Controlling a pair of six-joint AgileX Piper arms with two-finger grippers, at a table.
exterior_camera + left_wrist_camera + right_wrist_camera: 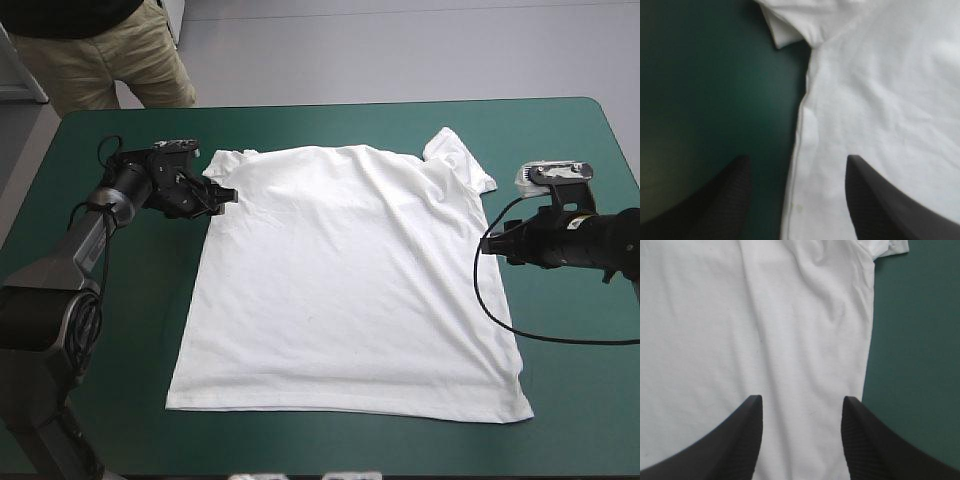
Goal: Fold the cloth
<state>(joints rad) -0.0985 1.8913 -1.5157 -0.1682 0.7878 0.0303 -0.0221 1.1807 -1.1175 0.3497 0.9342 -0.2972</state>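
Teal-green cover [560, 420] is seen stretched over the table [330, 108], with the white T-shirt [345, 290] laid flat across the middle of the frame, sleeves toward the top and hem [340, 408] toward the bottom.

The left gripper [228, 195] is held at the upper left of the frame, at the shirt's side edge just under the left sleeve [228, 160]. Its black fingers [725, 200] are parted, one over bare cover and the other over cloth. The side edge is thus straddled and nothing is gripped.

The right gripper [487, 245] is placed at the middle right of the frame, at the opposite side edge, lower in the frame than the right sleeve [460, 160]. Its fingers are likewise spread, both over white cloth just inside the edge, and nothing is pinched between them.

No fold is seen in the shirt, so the spreading is judged complete and the folding not yet begun. The step in hand is taken to be the approach for a first grasp at the two side edges. For the next move, each gripper would likely need to be lowered until the cloth edge is caught between its fingers, then closed firmly. The right gripper may first need to be shifted outward so that the edge is straddled as on the left. Matching grasps on both sides would be called for if the fold is to be kept straight. Light creases are visible near the right sleeve and could be carried into the fold.
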